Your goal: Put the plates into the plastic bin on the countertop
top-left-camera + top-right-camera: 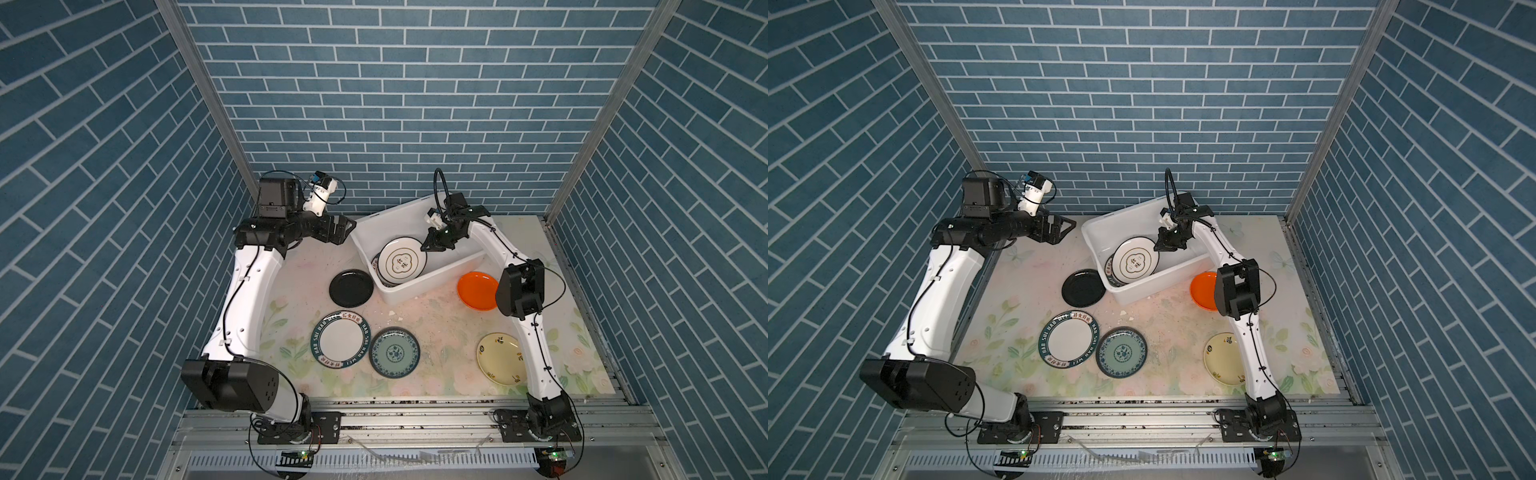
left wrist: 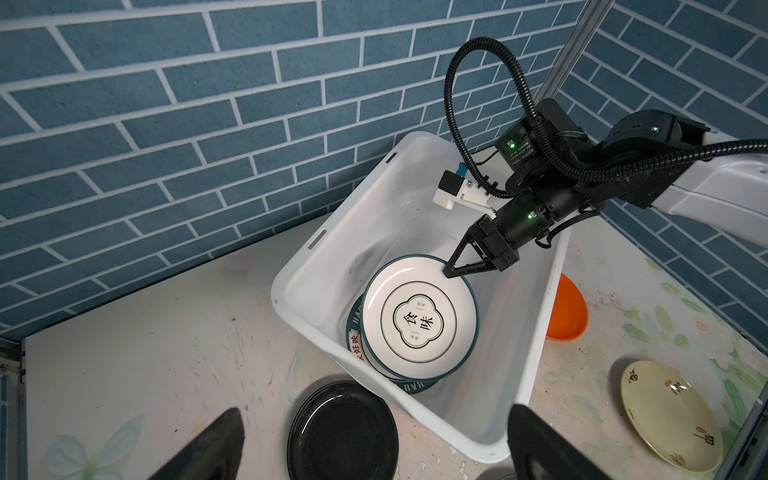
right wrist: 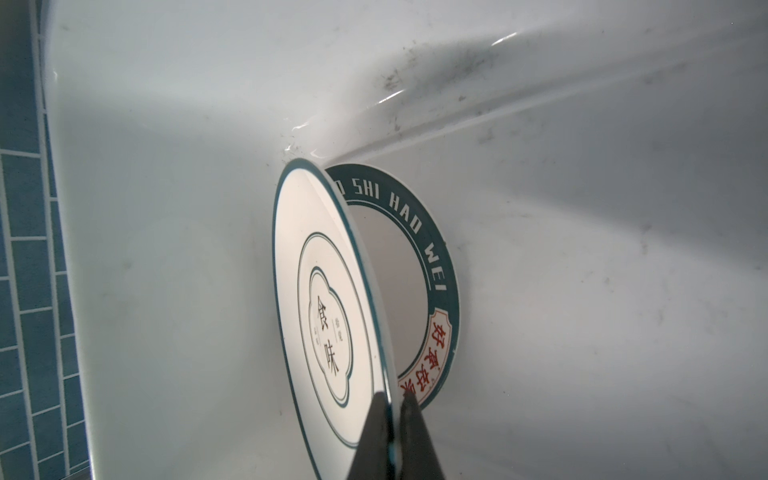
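Right gripper: the right gripper (image 3: 390, 436) is closed tight on the rim of the emblem plate (image 3: 328, 316), one finger on each face of the edge.
Held plate: it hangs tilted inside the plastic bin (image 1: 415, 286). Its far edge is low, over a lettered plate (image 3: 432, 257) that lies flat on the bin floor. I cannot tell if the two touch.
Left gripper: the left gripper (image 1: 345, 229) is fully open and holds nothing, above the table (image 1: 436, 316) beside the bin.
Plates outside: black plate (image 1: 351, 288), orange plate (image 1: 477, 290), second lettered plate (image 1: 340, 340), teal plate (image 1: 394, 352) and cream plate (image 1: 498, 359) lie on the table.
Handling: the plates look stiff, glossy and light enough for a grip at one edge. The smooth glaze is probably slippery, and a drop may chip it.
Where to hold: at the raised rim, with one finger above and one under it; a flat plate probably needs its edge tipped up first.
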Controlling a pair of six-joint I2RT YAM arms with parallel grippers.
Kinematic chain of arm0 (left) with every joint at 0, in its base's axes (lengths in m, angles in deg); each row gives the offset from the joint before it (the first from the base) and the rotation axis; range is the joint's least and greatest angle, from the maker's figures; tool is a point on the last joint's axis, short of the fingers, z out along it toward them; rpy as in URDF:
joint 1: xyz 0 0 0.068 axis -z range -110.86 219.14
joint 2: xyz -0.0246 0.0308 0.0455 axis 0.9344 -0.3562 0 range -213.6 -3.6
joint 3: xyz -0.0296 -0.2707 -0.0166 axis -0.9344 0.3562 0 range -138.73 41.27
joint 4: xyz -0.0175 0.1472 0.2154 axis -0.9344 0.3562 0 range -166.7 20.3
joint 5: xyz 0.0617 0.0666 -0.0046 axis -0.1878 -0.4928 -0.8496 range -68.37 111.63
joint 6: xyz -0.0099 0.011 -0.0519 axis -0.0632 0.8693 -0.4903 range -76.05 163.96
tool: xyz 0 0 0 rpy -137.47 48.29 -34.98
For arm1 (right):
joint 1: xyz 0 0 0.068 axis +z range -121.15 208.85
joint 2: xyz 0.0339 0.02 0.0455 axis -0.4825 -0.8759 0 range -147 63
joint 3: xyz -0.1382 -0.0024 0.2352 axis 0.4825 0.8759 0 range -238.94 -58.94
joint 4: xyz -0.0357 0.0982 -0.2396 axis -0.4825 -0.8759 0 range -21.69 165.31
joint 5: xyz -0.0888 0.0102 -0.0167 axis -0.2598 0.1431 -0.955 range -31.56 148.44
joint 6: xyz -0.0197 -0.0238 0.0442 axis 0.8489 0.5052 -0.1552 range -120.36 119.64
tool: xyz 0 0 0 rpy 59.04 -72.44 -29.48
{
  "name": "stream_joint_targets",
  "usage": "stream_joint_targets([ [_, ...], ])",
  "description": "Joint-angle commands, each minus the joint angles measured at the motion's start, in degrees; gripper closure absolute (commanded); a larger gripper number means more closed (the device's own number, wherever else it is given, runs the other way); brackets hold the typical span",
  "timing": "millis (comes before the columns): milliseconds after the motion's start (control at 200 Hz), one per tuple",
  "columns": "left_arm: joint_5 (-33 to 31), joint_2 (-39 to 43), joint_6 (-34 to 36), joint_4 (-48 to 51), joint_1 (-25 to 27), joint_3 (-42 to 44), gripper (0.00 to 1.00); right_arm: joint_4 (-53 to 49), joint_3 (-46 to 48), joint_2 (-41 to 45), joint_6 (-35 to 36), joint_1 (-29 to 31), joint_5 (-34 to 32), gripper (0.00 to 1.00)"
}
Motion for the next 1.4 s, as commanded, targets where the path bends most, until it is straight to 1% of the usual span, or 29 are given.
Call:
stream_joint_targets([
  [0,0.7,0.2,-0.2,-0.5,-0.3,0.7,0.0,1.4,1.0,-0.9,-0.2,0.3,0.7,1.0],
  [565,0.8,-0.1,-0.2,-0.4,-0.4,0.5,0.0,2.1,3.8,-2.2,-0.5,0.3,1.2,1.0],
  [1145,0.8,-0.9,-0.2,-0.2,-0.8,0.4,0.0,2.1,3.6,-3.7,-0.9,0.3,0.7,0.91],
  [1395,0.9,-1.2,-0.2,-0.3,-1.0,0.4,0.01,1.7,3.5,-4.0,-0.8,0.3,0.2,0.85],
])
